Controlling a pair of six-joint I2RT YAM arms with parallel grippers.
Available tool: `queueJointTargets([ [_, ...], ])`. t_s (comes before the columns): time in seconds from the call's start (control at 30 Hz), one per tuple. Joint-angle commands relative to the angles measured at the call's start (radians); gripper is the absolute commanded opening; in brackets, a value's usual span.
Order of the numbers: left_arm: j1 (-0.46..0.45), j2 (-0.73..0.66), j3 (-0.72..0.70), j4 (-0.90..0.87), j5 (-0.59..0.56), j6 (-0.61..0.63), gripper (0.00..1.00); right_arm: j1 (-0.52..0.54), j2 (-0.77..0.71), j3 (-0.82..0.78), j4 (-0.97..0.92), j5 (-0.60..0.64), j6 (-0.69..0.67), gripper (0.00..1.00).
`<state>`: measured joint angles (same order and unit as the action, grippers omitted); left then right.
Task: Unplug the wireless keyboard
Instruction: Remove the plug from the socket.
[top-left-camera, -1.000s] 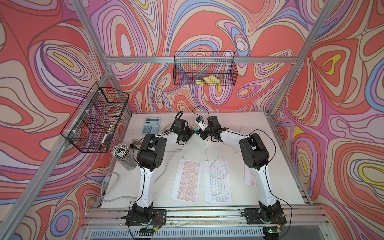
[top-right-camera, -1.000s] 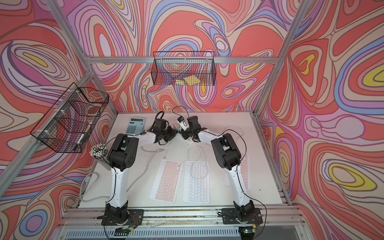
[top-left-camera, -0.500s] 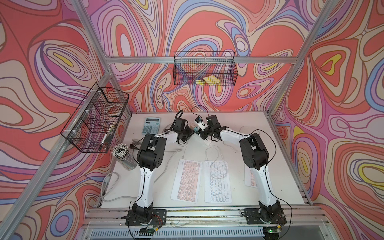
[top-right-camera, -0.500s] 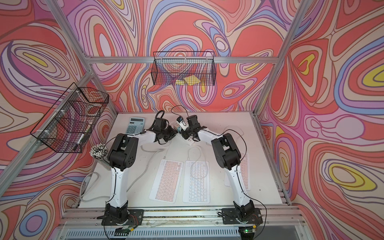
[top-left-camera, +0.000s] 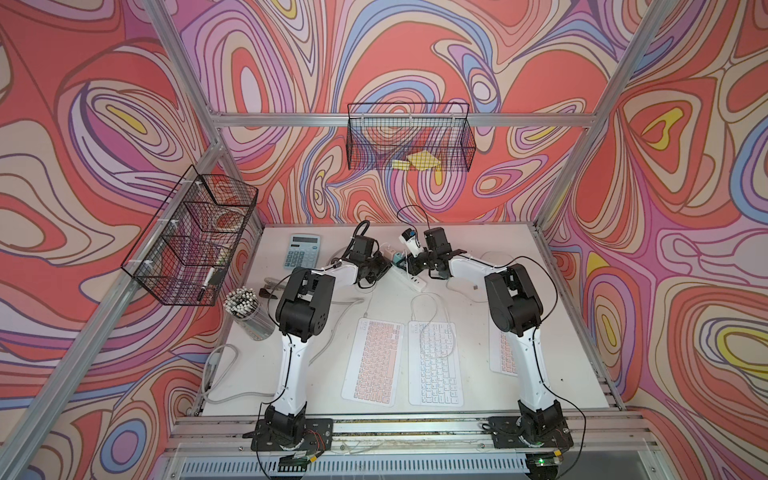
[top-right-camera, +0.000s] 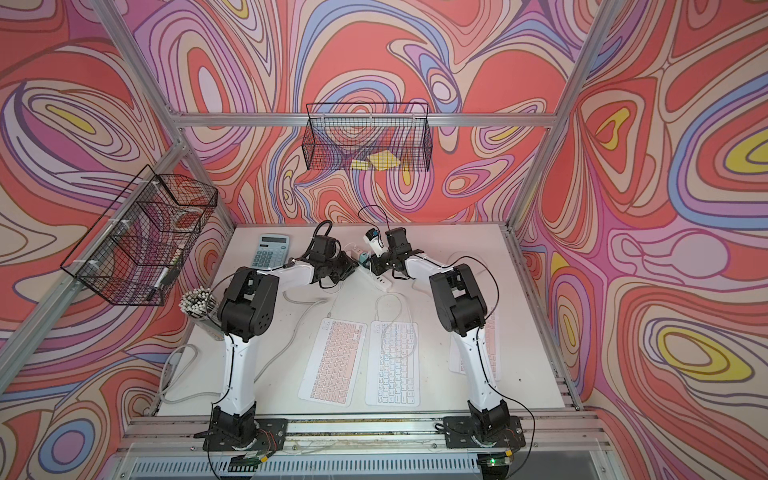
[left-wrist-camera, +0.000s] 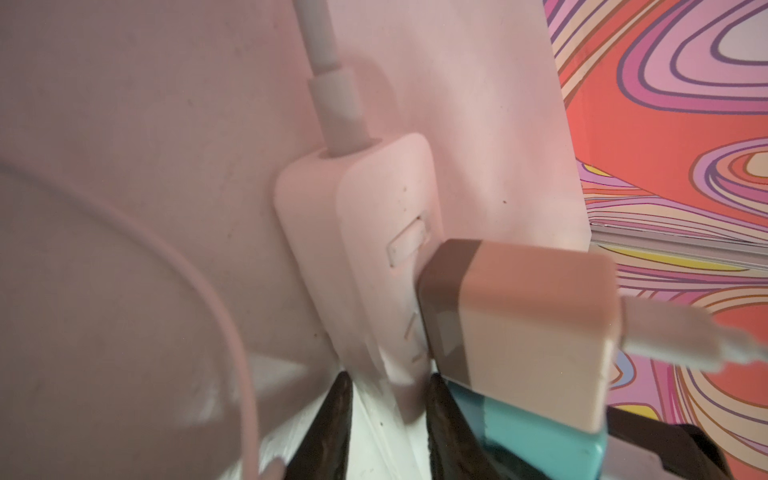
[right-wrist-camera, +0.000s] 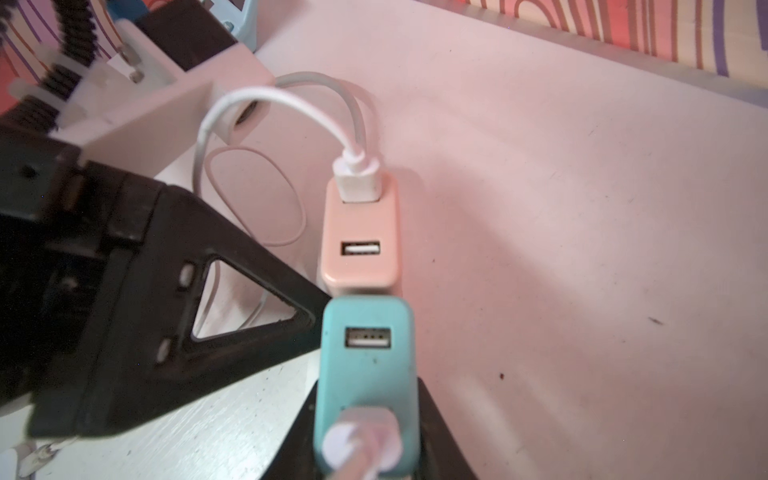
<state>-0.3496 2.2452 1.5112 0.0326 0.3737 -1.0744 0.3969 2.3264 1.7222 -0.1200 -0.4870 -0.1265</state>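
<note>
Pink keyboard (top-left-camera: 372, 361) and white keyboard (top-left-camera: 435, 363) lie side by side near the front edge of the table (top-left-camera: 478, 249), with a third keyboard (top-left-camera: 502, 353) partly under the right arm. We see thin white cables leading from the pink and white ones toward the back edge. There a white power strip (left-wrist-camera: 374, 232) lies with a pink charger (left-wrist-camera: 519, 324) and a teal charger (right-wrist-camera: 365, 357) plugged in next to each other. Our left gripper (left-wrist-camera: 386, 415) straddles the power strip, one finger on each side. Our right gripper (right-wrist-camera: 365, 424) is closed around the teal charger, which has a white plug in it. We cannot tell which keyboard that plug's cable serves.
</note>
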Motion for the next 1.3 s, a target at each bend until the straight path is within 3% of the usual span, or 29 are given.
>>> queueJointTargets([
  [0.0, -0.032, 0.113, -0.036, -0.181, -0.043, -0.018, 0.33, 0.045, -0.035, 0.046, 0.021, -0.036, -0.028, 0.15],
  [0.37, -0.044, 0.141, 0.048, -0.273, -0.043, 0.017, 0.33, 0.156, -0.074, -0.03, 0.056, 0.112, -0.21, 0.14],
  [0.67, -0.044, 0.157, 0.08, -0.287, -0.036, 0.032, 0.32, 0.191, -0.066, -0.007, -0.031, 0.201, -0.35, 0.13],
  [0.83, -0.044, 0.157, 0.08, -0.288, -0.035, 0.031, 0.32, 0.185, -0.059, 0.023, -0.082, 0.241, -0.355, 0.13],
  [0.93, -0.044, 0.154, 0.078, -0.289, -0.036, 0.035, 0.32, 0.145, -0.072, 0.029, -0.076, 0.167, -0.26, 0.12],
  [1.1, -0.04, 0.168, 0.081, -0.277, -0.011, 0.007, 0.32, 0.071, -0.086, 0.02, 0.014, -0.105, -0.031, 0.12],
  [1.27, -0.041, 0.168, 0.071, -0.259, 0.003, -0.012, 0.32, 0.026, -0.086, -0.012, 0.112, -0.202, 0.103, 0.12],
])
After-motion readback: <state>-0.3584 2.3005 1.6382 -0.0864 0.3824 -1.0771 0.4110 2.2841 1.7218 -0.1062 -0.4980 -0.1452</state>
